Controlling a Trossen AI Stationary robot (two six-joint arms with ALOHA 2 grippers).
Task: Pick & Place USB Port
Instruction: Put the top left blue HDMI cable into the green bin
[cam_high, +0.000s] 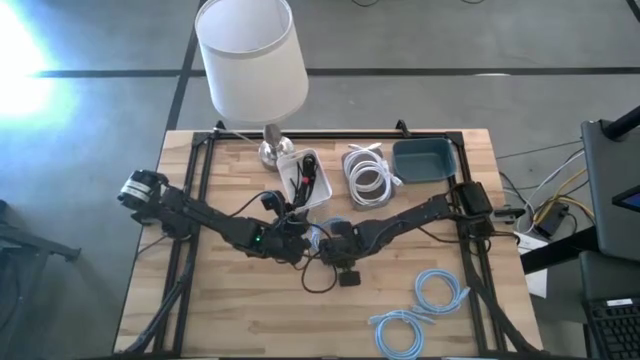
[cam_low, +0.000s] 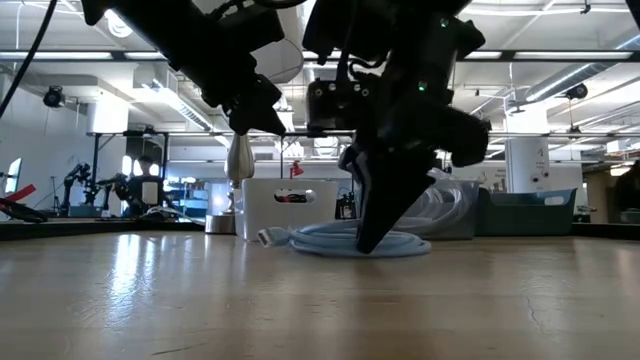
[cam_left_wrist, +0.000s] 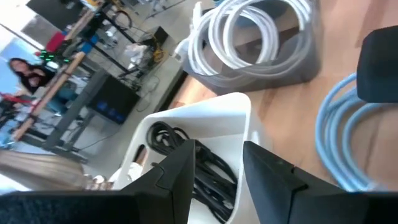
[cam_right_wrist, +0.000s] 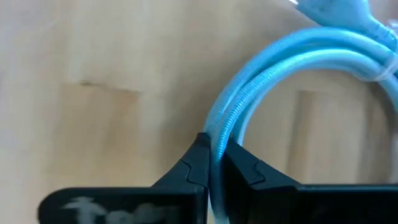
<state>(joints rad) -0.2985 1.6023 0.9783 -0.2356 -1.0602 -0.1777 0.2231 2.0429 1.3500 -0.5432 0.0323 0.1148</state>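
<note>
A coiled light-blue cable (cam_high: 316, 236) lies at the middle of the table; in the low view the coil (cam_low: 330, 241) rests flat on the wood. My right gripper (cam_right_wrist: 214, 155) points down on its loop and is shut on it. My left gripper (cam_left_wrist: 217, 165) is open and hovers over the white bin (cam_left_wrist: 233, 115) of black cables (cam_left_wrist: 205, 171), touching nothing. In the high view the left gripper (cam_high: 292, 212) sits just near of that bin (cam_high: 322, 192). In the low view it hangs raised (cam_low: 255, 105) above the table. My right gripper pinches the light-blue cable's looped strands (cam_right_wrist: 225, 127) between its two fingertips (cam_right_wrist: 198, 163). The fingers come from above, pointing down, as the low view shows (cam_low: 375, 235). The coil still lies on the table, not lifted.
A grey tray holds white cables (cam_high: 368, 175), with a teal bin (cam_high: 425, 160) to its right. A lamp (cam_high: 250, 60) stands at the far edge. More blue cables (cam_high: 425, 305) lie at the near right.
</note>
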